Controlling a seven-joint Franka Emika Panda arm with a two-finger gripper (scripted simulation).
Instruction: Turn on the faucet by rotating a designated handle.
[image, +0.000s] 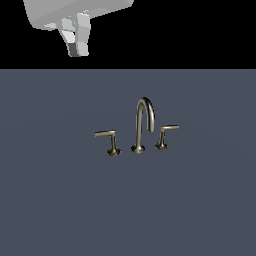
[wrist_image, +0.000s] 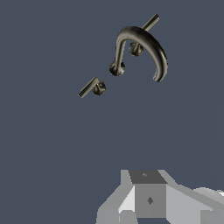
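Your gripper (image: 77, 37) is hovering well apart from the faucet (image: 143, 125). You cannot tell its finger state; the handle (image: 107, 140) is standing untouched

No text, label, brand, number or sign can be read in either view. Nothing is written on the faucet (image: 143, 125) or on the tabletop (image: 50, 200).

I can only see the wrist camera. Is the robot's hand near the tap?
Observer: No. In the exterior view the gripper hangs far from the faucet, touching nothing.
Operator: Which handle has the longer bar?
Observer: The handle on the exterior view's left. Its bar points away from the spout.
Operator: And the other one?
Observer: The shorter handle stands on the spout's other side, also pointing outward.
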